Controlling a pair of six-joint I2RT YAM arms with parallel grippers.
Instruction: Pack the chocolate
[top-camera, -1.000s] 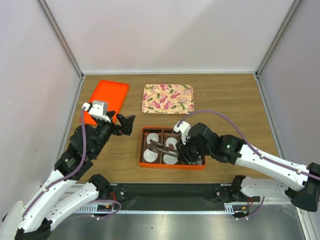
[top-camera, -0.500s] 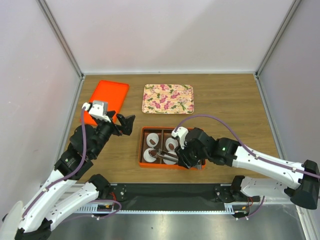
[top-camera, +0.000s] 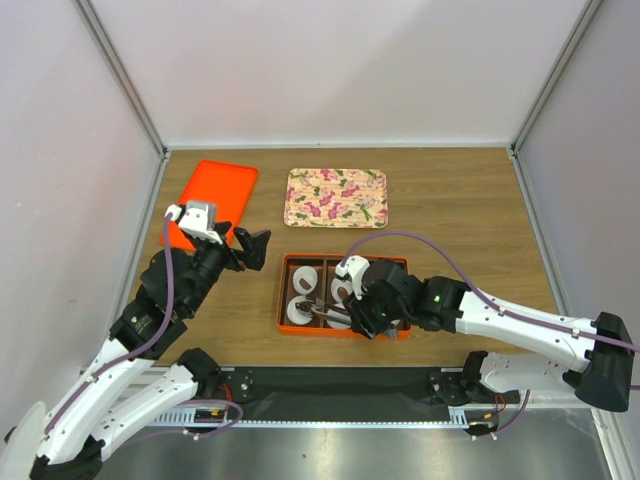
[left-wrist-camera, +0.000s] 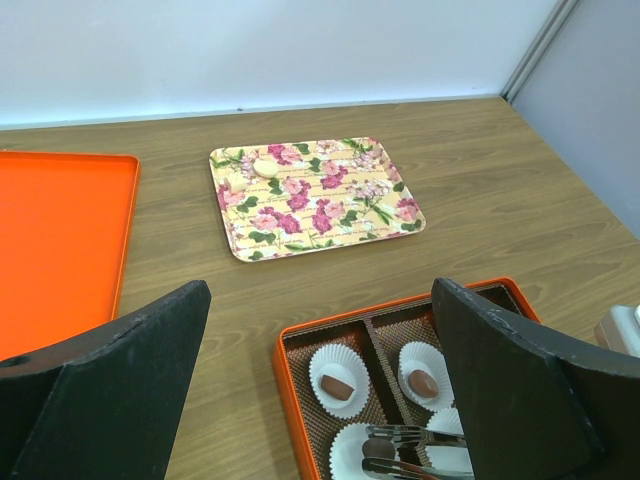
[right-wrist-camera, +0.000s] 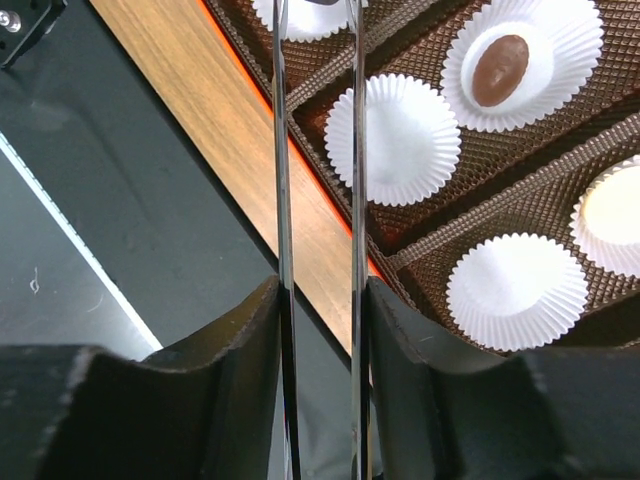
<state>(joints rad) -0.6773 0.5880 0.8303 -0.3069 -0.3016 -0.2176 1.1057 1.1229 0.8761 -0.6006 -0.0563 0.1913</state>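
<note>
An orange box (top-camera: 282, 296) with brown dividers holds several white paper cups. In the left wrist view two far cups each hold a chocolate (left-wrist-camera: 336, 385) (left-wrist-camera: 425, 383). My right gripper (top-camera: 366, 312) is shut on metal tongs (top-camera: 322, 307), which reach left over the box. The tongs' tips (left-wrist-camera: 400, 462) grip a dark chocolate (left-wrist-camera: 378, 450) over the near-left cup. The right wrist view shows the tongs (right-wrist-camera: 314, 150) between my fingers, two filled cups (right-wrist-camera: 500, 56) and empty cups (right-wrist-camera: 392, 125). My left gripper (top-camera: 250, 248) is open and empty, left of the box.
A floral tray (top-camera: 336, 196) lies behind the box, with a small cream lump (left-wrist-camera: 265, 167) on it. An orange lid (top-camera: 212, 200) lies at the far left. Grey walls close in both sides and the back. A black strip (right-wrist-camera: 120, 200) runs along the table's near edge.
My right gripper has moved down, carrying the tongs' tips to the box's near-left cup. The left arm has not moved.
</note>
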